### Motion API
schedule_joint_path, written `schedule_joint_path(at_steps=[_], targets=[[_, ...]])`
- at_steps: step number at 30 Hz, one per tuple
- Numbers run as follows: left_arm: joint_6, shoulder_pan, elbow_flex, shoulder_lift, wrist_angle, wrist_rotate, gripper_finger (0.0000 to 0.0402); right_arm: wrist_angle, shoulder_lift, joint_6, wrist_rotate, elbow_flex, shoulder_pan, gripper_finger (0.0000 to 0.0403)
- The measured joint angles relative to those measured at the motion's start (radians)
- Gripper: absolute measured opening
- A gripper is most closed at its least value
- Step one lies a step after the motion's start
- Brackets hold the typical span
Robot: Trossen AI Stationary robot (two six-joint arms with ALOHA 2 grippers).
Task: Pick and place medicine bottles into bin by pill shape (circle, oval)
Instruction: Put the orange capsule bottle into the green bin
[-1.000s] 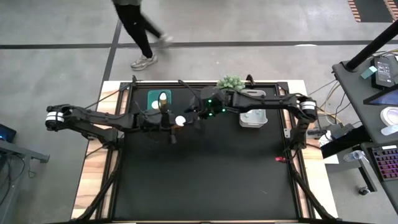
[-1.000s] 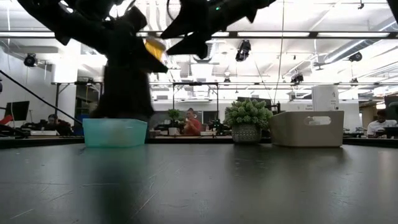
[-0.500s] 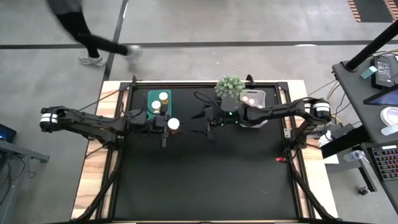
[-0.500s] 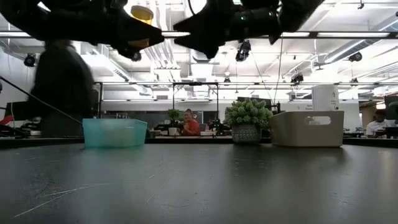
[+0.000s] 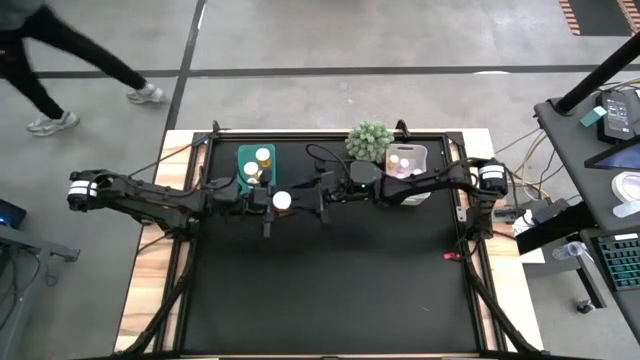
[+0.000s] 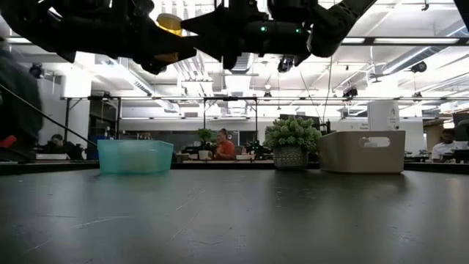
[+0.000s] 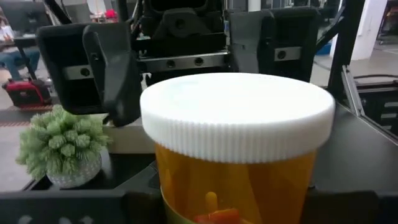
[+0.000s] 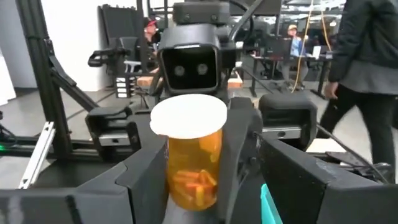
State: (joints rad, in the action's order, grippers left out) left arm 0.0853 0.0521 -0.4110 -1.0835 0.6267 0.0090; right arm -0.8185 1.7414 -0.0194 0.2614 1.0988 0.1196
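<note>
Table: a black mat (image 5: pixel 330 290) is covering the work surface, with pale wood showing along its left and right edges; most of the mat is lying bare.
Left gripper (image 5: pixel 268 202): it is hanging above the far left part of the mat, clamping an amber bottle (image 5: pixel 282 201) with a white cap, held well off the surface.
Right gripper (image 5: pixel 318 194): it is facing the left one just right of the bottle, its fingers spread apart and standing just short of the bottle.
Teal bin (image 5: pixel 256 165): it is sitting at the far left, holding other bottles.
White bin (image 5: pixel 408 187): it is sitting at the far right, also holding bottles.
Plant (image 5: pixel 370 139): a spiky green ball is standing between the bins.
Room: a person (image 5: pixel 50 45) is walking across the grey floor beyond the table; seated people are working at desks under ceiling lights.
</note>
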Motion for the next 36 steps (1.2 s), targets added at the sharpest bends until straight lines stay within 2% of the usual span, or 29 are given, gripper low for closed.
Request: schedule_joint_path(at_steps=[19, 25, 36], targets=[[0.007, 0.001, 0.000, -0.002, -0.007, -0.019, 0.0137, 0.005, 0.056, 0.018, 0.001, 0.057, -0.007, 0.0233], [0.006, 0.000, 0.001, -0.002, -0.008, -0.067, 0.0137, 0.035, 0.056, -0.079, -0.009, 0.058, -0.022, 0.0233], [0.000, 0.003, 0.001, -0.003, -0.008, -0.074, 0.0137, 0.055, 0.056, -0.086, -0.026, 0.058, -0.021, 0.0228]])
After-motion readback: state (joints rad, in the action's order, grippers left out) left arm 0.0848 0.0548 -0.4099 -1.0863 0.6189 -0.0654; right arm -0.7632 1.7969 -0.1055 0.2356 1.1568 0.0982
